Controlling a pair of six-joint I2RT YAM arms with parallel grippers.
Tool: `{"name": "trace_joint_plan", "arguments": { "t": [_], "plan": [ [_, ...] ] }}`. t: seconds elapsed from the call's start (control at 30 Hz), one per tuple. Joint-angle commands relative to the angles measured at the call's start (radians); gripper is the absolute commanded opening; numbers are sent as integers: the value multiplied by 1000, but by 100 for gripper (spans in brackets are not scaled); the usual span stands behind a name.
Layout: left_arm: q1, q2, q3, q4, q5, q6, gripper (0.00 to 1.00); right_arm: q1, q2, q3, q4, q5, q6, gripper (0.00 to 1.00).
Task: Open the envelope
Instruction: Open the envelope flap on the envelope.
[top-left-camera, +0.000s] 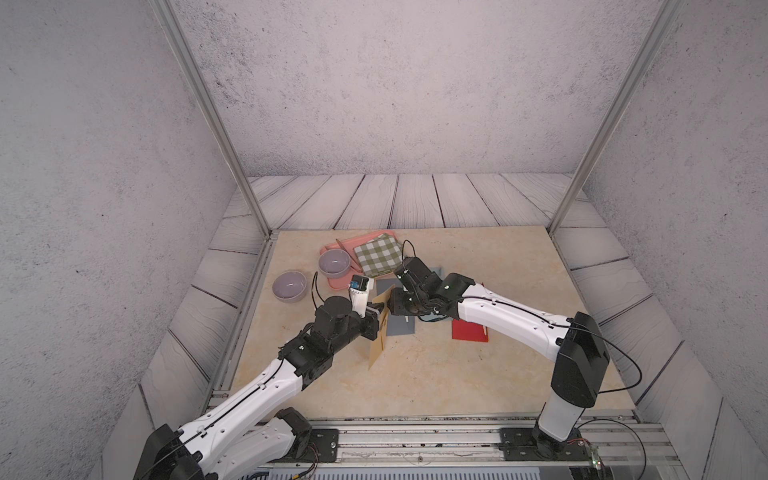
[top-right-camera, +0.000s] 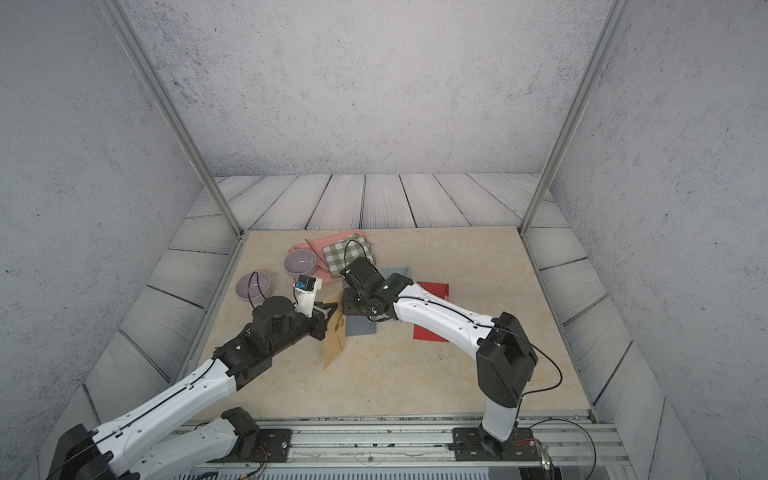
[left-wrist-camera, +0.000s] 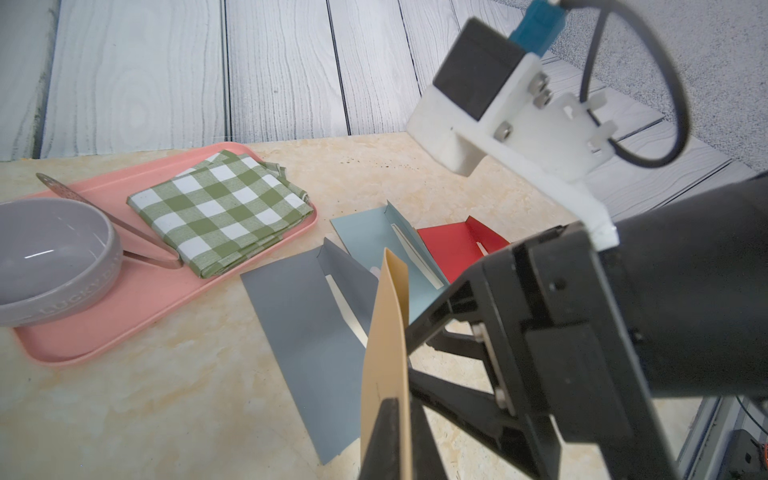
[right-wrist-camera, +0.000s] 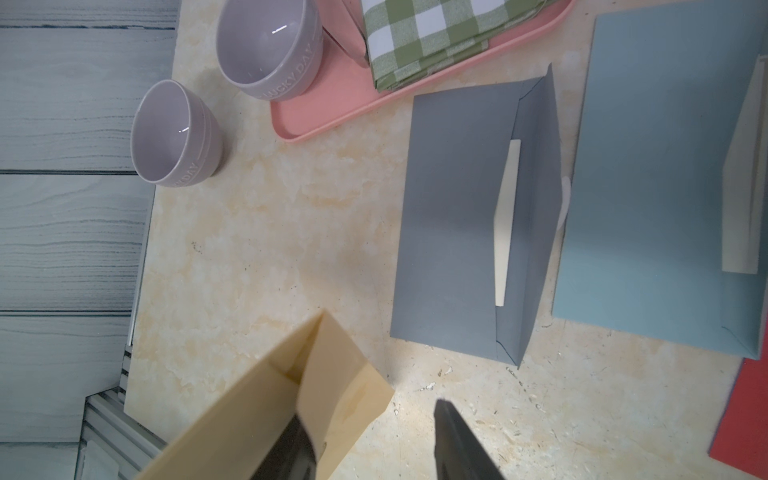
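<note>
Robot lab cell, aluminium frame (top-left-camera: 210, 112)

The left arm (top-left-camera: 249, 390) and right arm (top-left-camera: 507, 320) wore white moulded shells dotted with small holes, black blocky joints, and a thin black wire (top-left-camera: 519, 310) traced along each shell's length. Behind the right arm's jaws sat a white bracket (left-wrist-camera: 519, 137) fixed with silver screws (left-wrist-camera: 542, 93), carrying a black camera box (left-wrist-camera: 478, 70), a blue plug (left-wrist-camera: 536, 25) and a looped black cable (left-wrist-camera: 681, 116).
</note>
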Motion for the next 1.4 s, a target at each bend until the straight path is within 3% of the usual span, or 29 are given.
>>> {"name": "trace_joint_plan", "arguments": {
  "t": [0.0,1.37],
  "plan": [
    [0,-29,-2,52,3,-6,0,7,35,6,-25,3,6,48],
    [1,-97,-17,28,-27,-32,0,17,15,-11,-9,11,-2,49]
  ]
}}
